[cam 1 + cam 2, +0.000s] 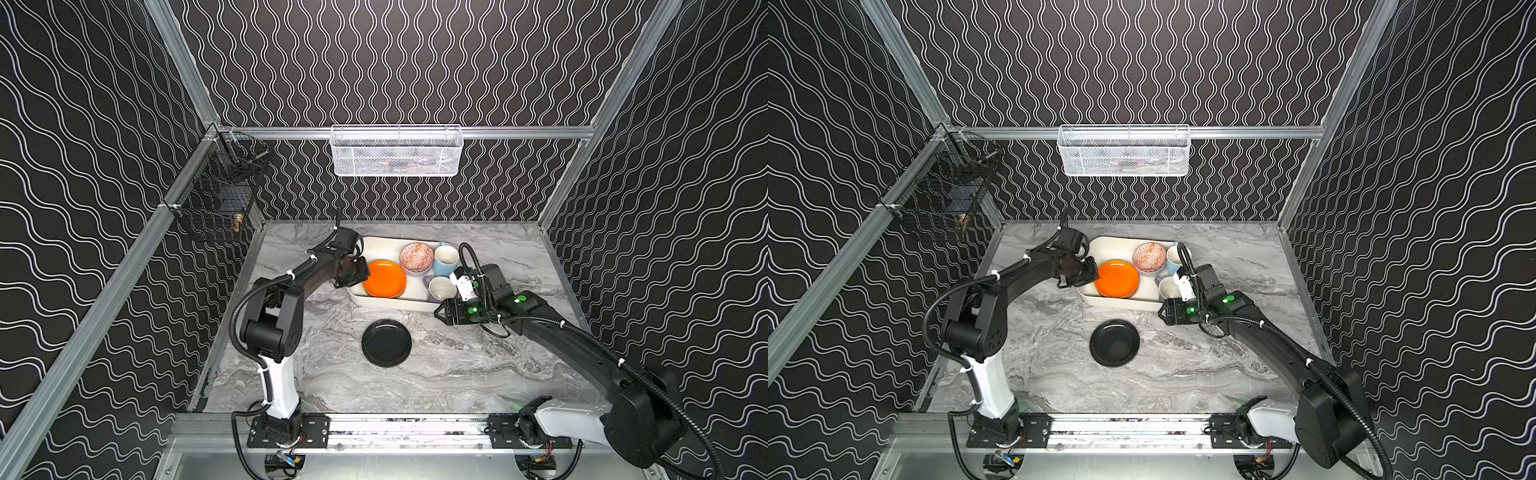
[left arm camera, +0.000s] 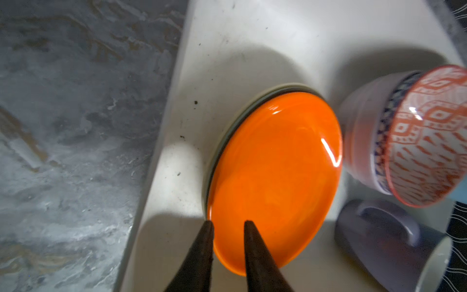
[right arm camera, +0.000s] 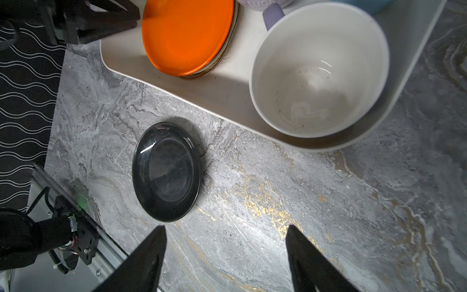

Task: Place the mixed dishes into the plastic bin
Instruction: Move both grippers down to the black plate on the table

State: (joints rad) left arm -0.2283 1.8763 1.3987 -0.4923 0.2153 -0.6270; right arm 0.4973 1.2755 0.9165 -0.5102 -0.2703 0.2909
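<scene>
While the black plate (image 1: 386,343) lies flat on the table (image 1: 457,374), well apart from the plastic bin (image 1: 390,305), the job isn't done; it's the only dish I see outside. Everything else is in the bin: orange plate (image 2: 275,177) on top of a plate stack (image 3: 204,72), patterned bowl (image 1: 417,257) nested in the lavender bowl (image 2: 361,141), light-blue mug (image 1: 445,259) and lavender mug (image 3: 318,73) towards the right arm's end. At the orange plate's rim, the left gripper (image 2: 229,223) has its jaws narrowly parted with the rim between them; can't tell if they pinch it or sit clear. Over bare table beside the bin's near corner, the right gripper (image 3: 226,227) has jaws wide, holding nothing. Risks: if the left jaws back out while touching the rim, the orange plate skids off the stack. The black plate's rim is low, so a pick may push it across the table instead of getting under. The right arm (image 1: 490,278) is close to the bin wall and the lavender mug; a loose swing knocks either. Both arms over the bin could clash. Hard to read: the stack shows rims only, so count and patterns are unclear; the lavender bowl is mostly hidden by the patterned bowl; the right arm partly covers the light-blue mug; lavender mug is upright, though.
</scene>
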